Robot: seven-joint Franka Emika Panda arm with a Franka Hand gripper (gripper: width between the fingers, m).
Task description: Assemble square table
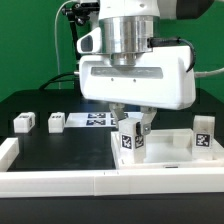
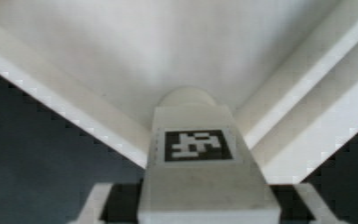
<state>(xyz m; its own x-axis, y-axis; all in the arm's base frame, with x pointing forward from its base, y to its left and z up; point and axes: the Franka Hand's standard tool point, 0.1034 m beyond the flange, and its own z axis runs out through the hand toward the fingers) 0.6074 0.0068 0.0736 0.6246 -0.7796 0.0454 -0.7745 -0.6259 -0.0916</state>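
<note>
Leg [image 1: 128, 140] upright in tool [image 1: 131, 127], by slab [image 1: 168, 150] cnr.

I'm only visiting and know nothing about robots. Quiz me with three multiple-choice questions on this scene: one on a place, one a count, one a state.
1. Where do the two loose legs lie? A on a white rail; B on the black table; C stacked together.
2. How many legs show in the exterior view? A two; B six; C four.
3. The end effector is: A shut on a leg; B open, empty; C out of view.
Key: B, both rest on the dark surface; C, two loose, the held leg, an upright leg on the slab; A, the held leg is clamped in it.
</note>
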